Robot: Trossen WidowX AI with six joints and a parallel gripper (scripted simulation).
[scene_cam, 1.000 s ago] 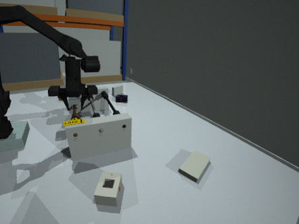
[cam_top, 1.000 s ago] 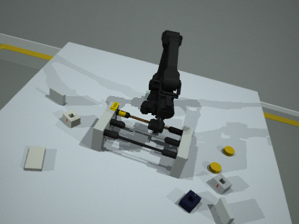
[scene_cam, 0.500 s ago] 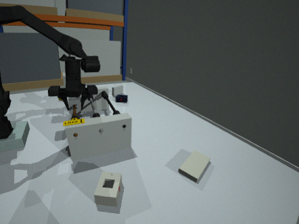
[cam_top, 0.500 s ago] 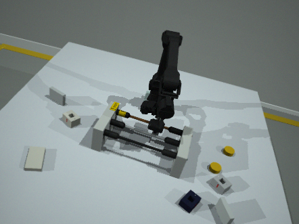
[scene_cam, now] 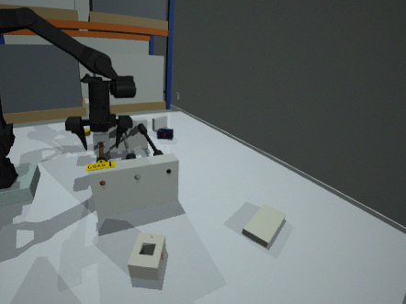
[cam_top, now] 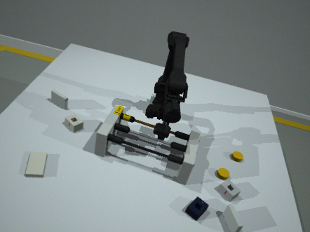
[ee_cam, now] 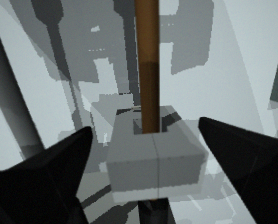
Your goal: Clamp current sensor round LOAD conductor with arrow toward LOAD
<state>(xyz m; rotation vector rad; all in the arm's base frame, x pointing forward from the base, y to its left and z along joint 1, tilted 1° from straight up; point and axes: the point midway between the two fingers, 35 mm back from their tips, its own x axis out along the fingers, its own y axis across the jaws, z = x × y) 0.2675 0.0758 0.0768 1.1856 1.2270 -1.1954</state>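
Observation:
The light grey split-core sensor (ee_cam: 157,172) sits round the copper conductor (ee_cam: 148,45) (cam_top: 143,123), which passes through its window. Its two halves meet at a thin seam on the visible faces; whether the latch is caught cannot be told. Its arrow is not visible. The yellow LOAD marker (cam_top: 118,110) (scene_cam: 100,165) is on top of one end block, at this conductor's end. My gripper (ee_cam: 146,126) (scene_cam: 101,147) is open, its fingers apart on either side of the sensor with a gap on both sides. In the top view the gripper hides the sensor.
Two more conductors run parallel, a grey one (cam_top: 149,139) and a black one (cam_top: 145,150), between the end blocks (cam_top: 102,141) (scene_cam: 135,190). Around the rack stand a beige block (cam_top: 74,123) (scene_cam: 147,259), a flat slab (cam_top: 36,164), yellow discs (cam_top: 223,174), a navy block (cam_top: 194,209) and upright plates (cam_top: 59,99).

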